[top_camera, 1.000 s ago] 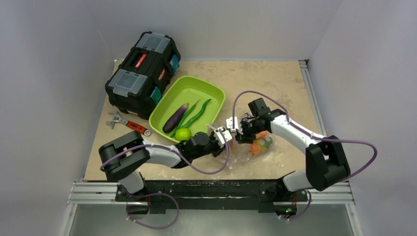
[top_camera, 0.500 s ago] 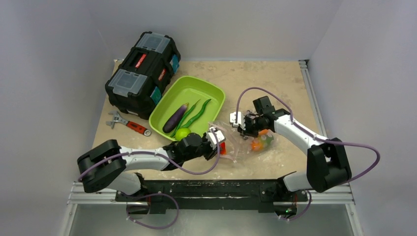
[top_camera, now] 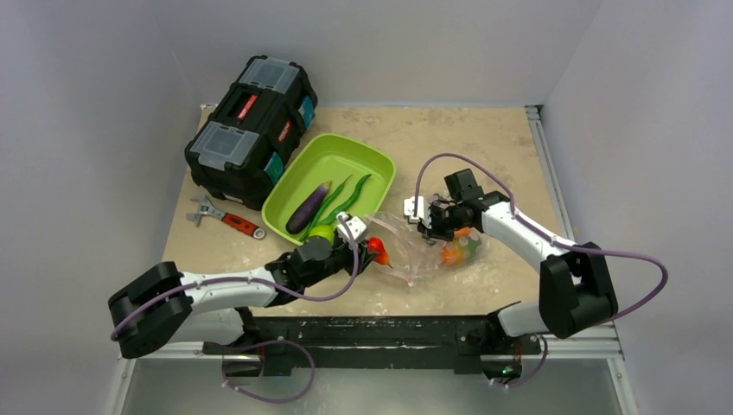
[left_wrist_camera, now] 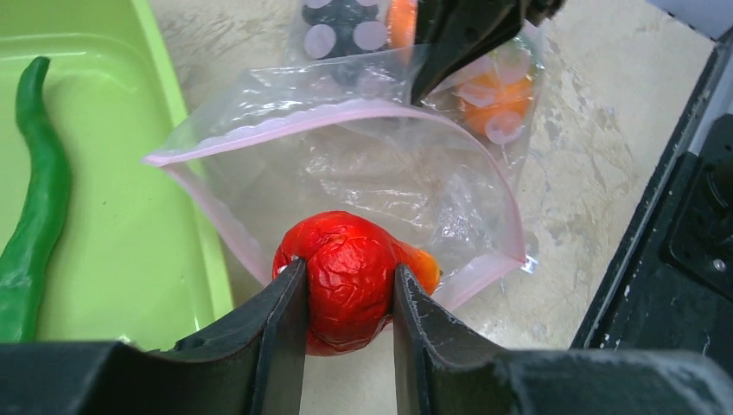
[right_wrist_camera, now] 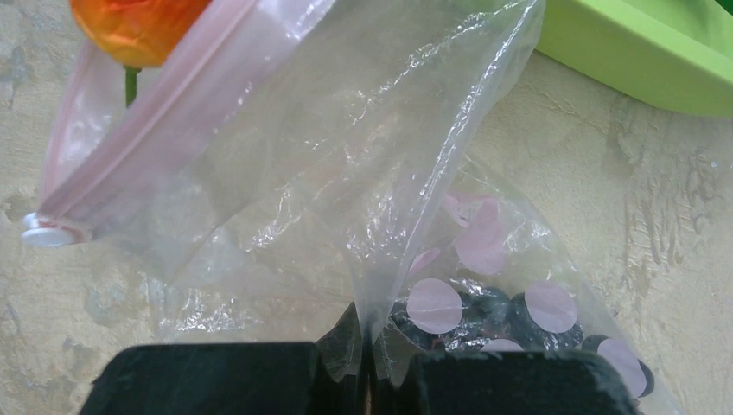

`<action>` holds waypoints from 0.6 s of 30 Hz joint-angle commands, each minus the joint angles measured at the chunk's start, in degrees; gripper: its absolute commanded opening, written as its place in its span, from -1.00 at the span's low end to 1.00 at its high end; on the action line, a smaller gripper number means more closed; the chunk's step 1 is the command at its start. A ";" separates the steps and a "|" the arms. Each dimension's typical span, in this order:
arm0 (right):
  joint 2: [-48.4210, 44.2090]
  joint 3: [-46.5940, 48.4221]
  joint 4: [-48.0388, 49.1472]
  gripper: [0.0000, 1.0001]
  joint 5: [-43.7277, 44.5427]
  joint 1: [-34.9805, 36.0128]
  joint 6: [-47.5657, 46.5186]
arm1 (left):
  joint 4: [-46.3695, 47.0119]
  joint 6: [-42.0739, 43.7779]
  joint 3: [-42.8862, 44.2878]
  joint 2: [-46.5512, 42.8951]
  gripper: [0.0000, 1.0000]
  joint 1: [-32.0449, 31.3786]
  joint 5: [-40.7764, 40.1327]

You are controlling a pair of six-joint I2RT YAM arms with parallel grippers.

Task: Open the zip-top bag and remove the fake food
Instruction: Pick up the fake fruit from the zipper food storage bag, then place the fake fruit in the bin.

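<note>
The clear zip-top bag point(top_camera: 413, 246) lies open on the table, its pink zip strip point(left_wrist_camera: 328, 121) gaping toward my left gripper. My left gripper point(left_wrist_camera: 350, 290) is shut on the red pepper point(left_wrist_camera: 350, 277), held just outside the bag's mouth; it also shows in the top view point(top_camera: 378, 250). My right gripper point(right_wrist_camera: 367, 363) is shut on a fold of the bag's plastic point(right_wrist_camera: 406, 225) and holds it up. Orange fruit point(top_camera: 456, 251) stays inside the bag. The purple eggplant point(top_camera: 309, 206), green pods point(top_camera: 346, 201) and lime-green ball point(top_camera: 321, 231) lie in the green tray point(top_camera: 372, 160).
A black toolbox point(top_camera: 251, 130) stands at the back left. A red-handled wrench point(top_camera: 226, 218) lies left of the tray. The tray's edge point(left_wrist_camera: 186, 173) is close to the left of the bag's mouth.
My left gripper has pulled back left out of the bag with the red pepper in it. My right gripper has stayed nearly in place and shut on the bag.
</note>
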 commanded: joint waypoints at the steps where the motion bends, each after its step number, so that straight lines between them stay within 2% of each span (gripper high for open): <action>1: -0.81 -0.60 0.81 -1.00 -0.27 -0.19 -0.04 | 4.87 -6.28 -2.09 -3.48 -1.00 1.78 -2.21; 5: -0.73 -0.52 0.90 -1.00 -0.42 -0.25 -0.03 | -0.10 -7.44 -2.11 -9.48 -1.00 3.10 -4.32; 11: -0.71 -0.43 0.78 -1.00 -0.73 -0.19 0.15 | -13.40 -9.27 -0.23 -18.21 -1.00 6.56 -8.05; 18: -0.64 -0.33 0.81 -1.00 -0.88 -0.23 0.31 | -22.92 -8.96 0.93 -24.14 -1.00 9.23 -14.72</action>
